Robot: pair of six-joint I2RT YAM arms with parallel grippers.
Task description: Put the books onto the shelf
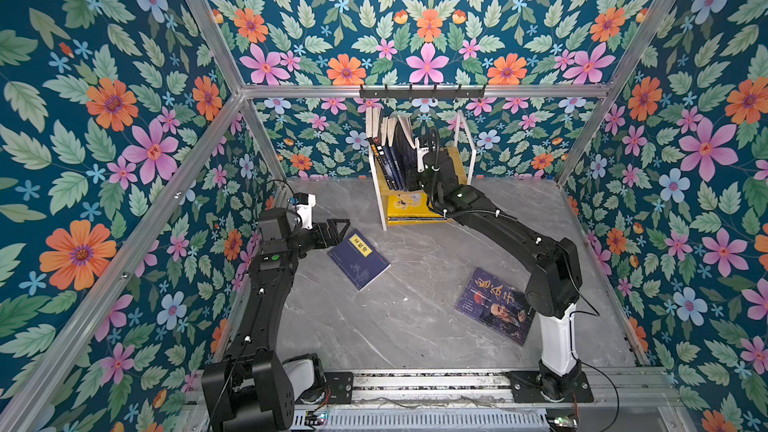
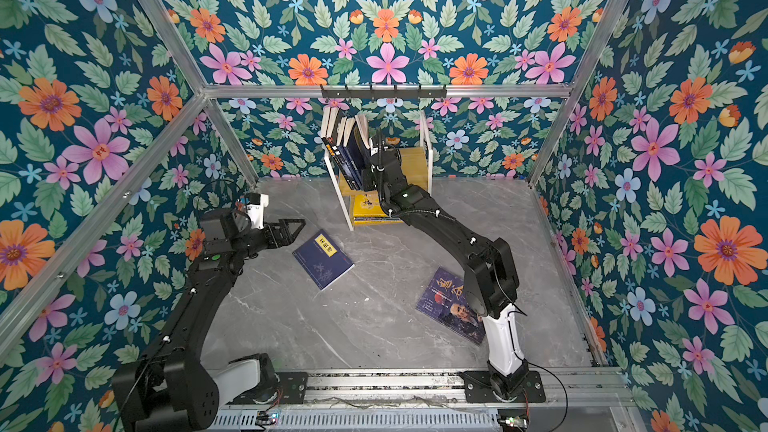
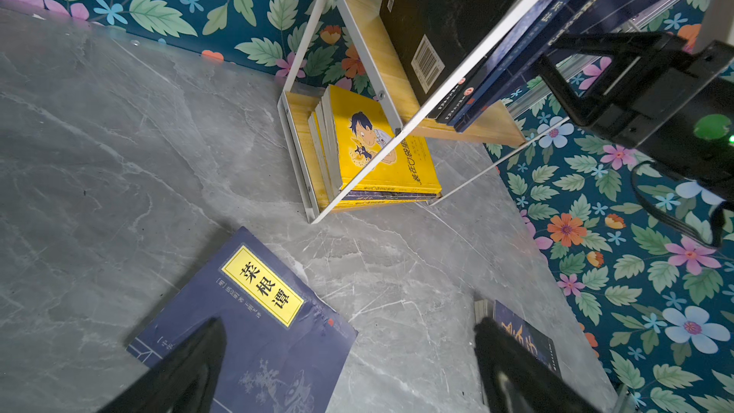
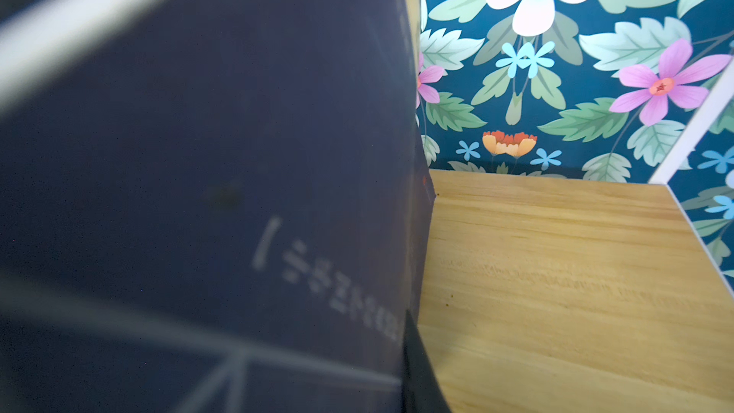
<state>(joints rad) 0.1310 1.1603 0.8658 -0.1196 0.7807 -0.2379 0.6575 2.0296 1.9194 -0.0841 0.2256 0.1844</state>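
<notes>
The navy book [image 1: 358,258] is seen flat on the surface [image 1: 415,305] just beneath the wide-apart left jaws, while the right jaws appear clamped on a dark book [image 4: 198,152] on the shelf [image 4: 556,272].

We see walls on three sides, all in dark teal wallpaper [image 1: 428,27] with big orange, pink and pale blue flowers, green leaves. Silver aluminium profiles [image 1: 291,91] run along wall corners and across back wall. Black hook rail [image 1: 422,93] sits on back profile. Below we see grey marble-look tabletop [image 1: 415,309], white veins, few small dark specks. Light even and soft.
</notes>
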